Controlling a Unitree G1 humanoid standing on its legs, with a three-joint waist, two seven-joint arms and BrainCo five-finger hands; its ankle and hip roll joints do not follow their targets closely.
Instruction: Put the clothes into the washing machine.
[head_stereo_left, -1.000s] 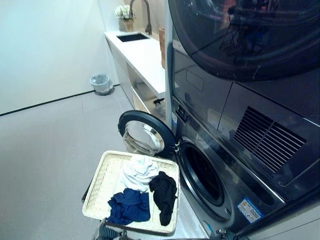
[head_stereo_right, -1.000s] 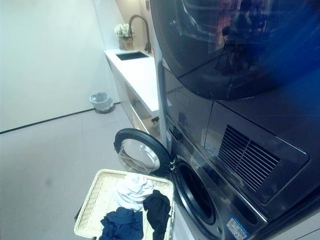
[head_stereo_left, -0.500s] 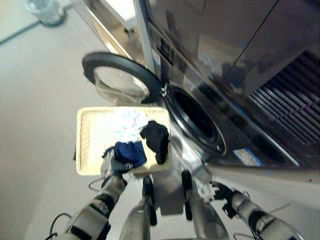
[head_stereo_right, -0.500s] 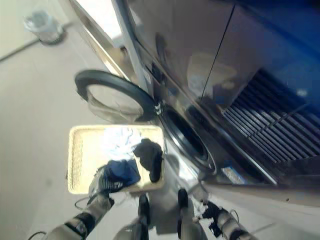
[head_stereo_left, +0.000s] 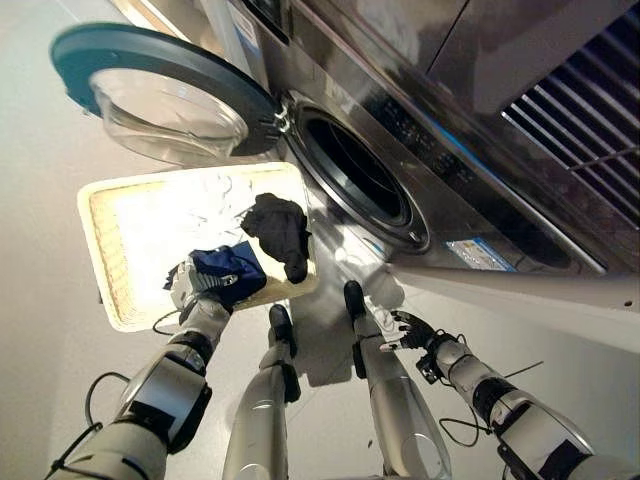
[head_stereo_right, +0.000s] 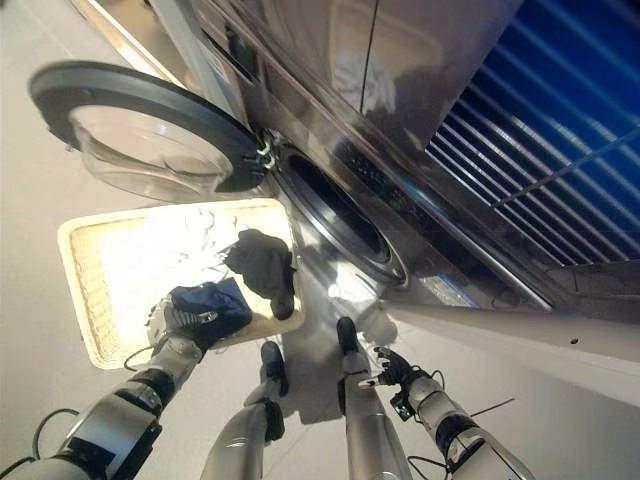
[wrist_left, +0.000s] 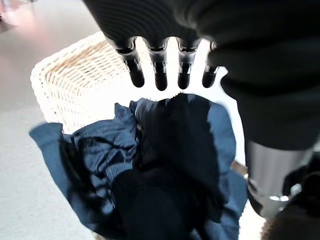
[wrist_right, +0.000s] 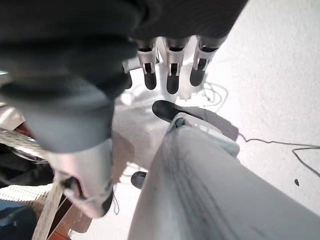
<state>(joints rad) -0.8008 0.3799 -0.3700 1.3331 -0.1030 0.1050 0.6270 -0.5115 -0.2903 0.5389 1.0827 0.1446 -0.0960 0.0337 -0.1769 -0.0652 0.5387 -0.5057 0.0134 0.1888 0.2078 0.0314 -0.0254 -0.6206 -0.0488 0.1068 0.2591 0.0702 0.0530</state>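
Since a second ago the left hand (head_stereo_left: 195, 283) has come into sight, reaching over the basket's (head_stereo_left: 112, 262) near edge; its fingers (wrist_left: 159, 70) hang straight above the navy garment (wrist_left: 150, 165). The right hand (head_stereo_right: 388, 368) hangs relaxed, empty, above bare floor. Farther in lie the black garment (head_stereo_left: 280, 228) and white garment (head_stereo_left: 215, 195), then the washing machine's (head_stereo_left: 420, 120) open drum mouth (head_stereo_left: 358, 180), door (head_stereo_left: 165, 90) swung leftward.

Pale smooth floor (head_stereo_left: 40, 380) all around; dark louvred vent panel (head_stereo_right: 560, 190) above, at right.

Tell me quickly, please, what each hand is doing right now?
Left hand: open, fingers straight above the blue garment at the near edge of the basket.
Right hand: open, holding nothing, low over the floor.
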